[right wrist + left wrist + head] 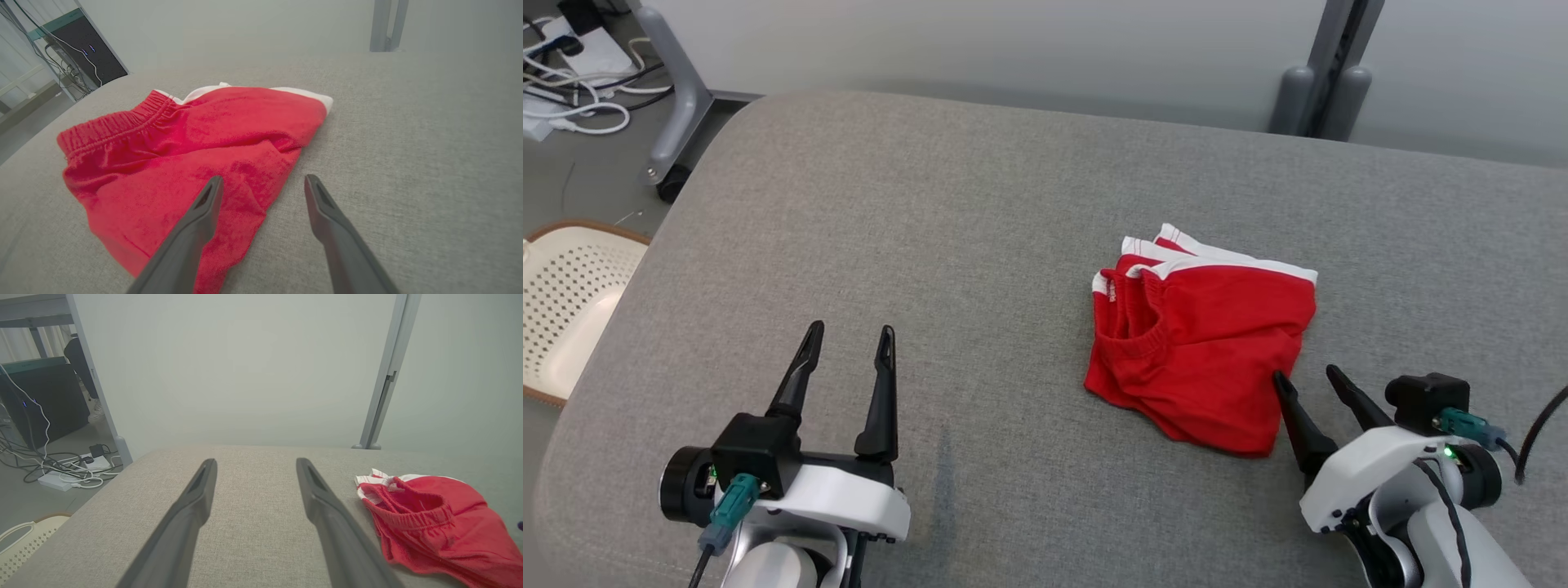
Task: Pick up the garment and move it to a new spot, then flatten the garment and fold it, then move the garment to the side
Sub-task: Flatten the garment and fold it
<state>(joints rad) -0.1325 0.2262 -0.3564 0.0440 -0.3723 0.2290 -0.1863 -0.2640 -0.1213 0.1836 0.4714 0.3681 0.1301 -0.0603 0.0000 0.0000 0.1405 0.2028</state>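
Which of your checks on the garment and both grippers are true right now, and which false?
1. The red cloth garment with white trim lies on the grey upholstered surface, held by neither gripper. True.
2. The left gripper is shut on the garment. False: it is open over bare surface, apart from the garment.
3. The right gripper is open, at the garment's near right corner. True.
4. The garment is spread flat in one layer. False: it lies in bunched, overlapping layers.
5. The white perforated basket stands on the surface. False: it sits lower, off the surface's left edge.
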